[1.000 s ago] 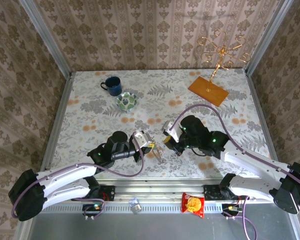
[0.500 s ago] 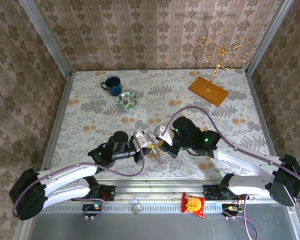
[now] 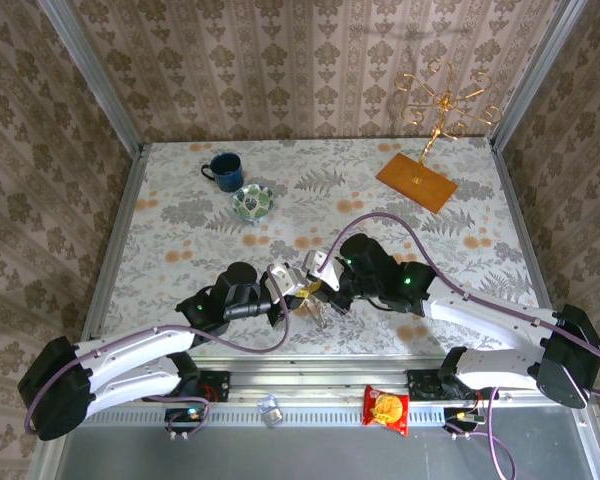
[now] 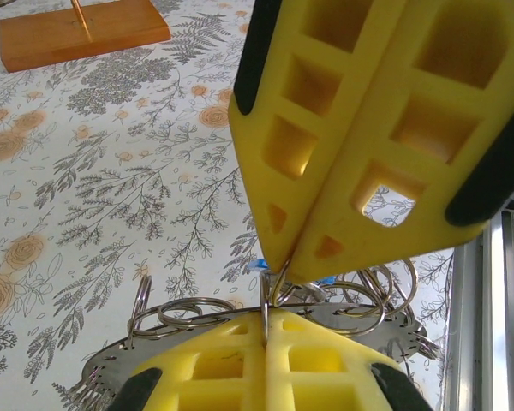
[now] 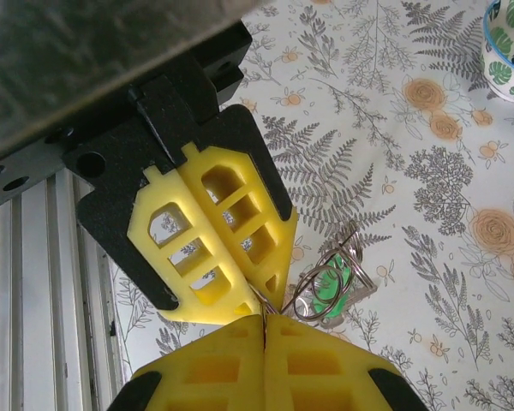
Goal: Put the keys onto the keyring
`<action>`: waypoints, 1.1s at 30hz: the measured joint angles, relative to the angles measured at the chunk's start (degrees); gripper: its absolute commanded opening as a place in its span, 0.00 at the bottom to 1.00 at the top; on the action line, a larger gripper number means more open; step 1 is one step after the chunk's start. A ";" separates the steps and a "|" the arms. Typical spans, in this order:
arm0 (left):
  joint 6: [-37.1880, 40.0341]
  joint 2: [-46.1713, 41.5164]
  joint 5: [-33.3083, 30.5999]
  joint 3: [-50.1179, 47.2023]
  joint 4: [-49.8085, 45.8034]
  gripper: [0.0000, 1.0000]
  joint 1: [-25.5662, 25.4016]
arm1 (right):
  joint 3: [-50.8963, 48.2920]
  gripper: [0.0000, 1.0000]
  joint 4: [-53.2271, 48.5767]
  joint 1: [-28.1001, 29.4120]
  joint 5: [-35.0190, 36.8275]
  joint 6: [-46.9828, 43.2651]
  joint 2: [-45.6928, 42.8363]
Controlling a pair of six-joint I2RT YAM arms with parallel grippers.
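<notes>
Clenching the keyring (image 4: 107,372) edge-on over the table (image 4: 86,171), the left tool (image 4: 265,315) is facing the right tool (image 5: 264,318), which is pinching the green-tagged key (image 5: 330,287) by its wire loop, so any sideways tug is risking a slip.

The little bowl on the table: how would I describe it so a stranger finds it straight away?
Look to the far left part of the floral table, where a dark blue mug stands. The bowl sits just right of it and slightly nearer. Its green leaf pattern sets it apart.
</notes>
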 measured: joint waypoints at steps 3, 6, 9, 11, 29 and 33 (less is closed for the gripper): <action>0.00 0.00 0.04 0.00 0.00 0.00 0.00 | 0.00 0.00 0.26 0.26 0.26 0.00 0.31; 0.00 0.00 0.04 0.02 0.00 0.00 0.00 | 0.00 0.00 0.44 0.48 0.68 0.00 0.68; 0.00 0.00 0.02 0.02 0.00 0.00 0.00 | 0.00 0.00 0.52 0.59 1.14 0.00 0.79; -0.02 0.02 0.00 0.02 -0.02 0.00 0.00 | 0.00 0.00 0.52 0.68 1.68 0.02 0.90; -0.17 1.14 -4.33 0.17 0.42 0.00 -1.18 | 0.11 0.00 1.03 1.42 7.32 9.60 1.75; 0.07 1.14 -5.27 0.17 0.70 0.00 -1.49 | 0.11 0.00 1.09 1.44 8.15 11.10 1.97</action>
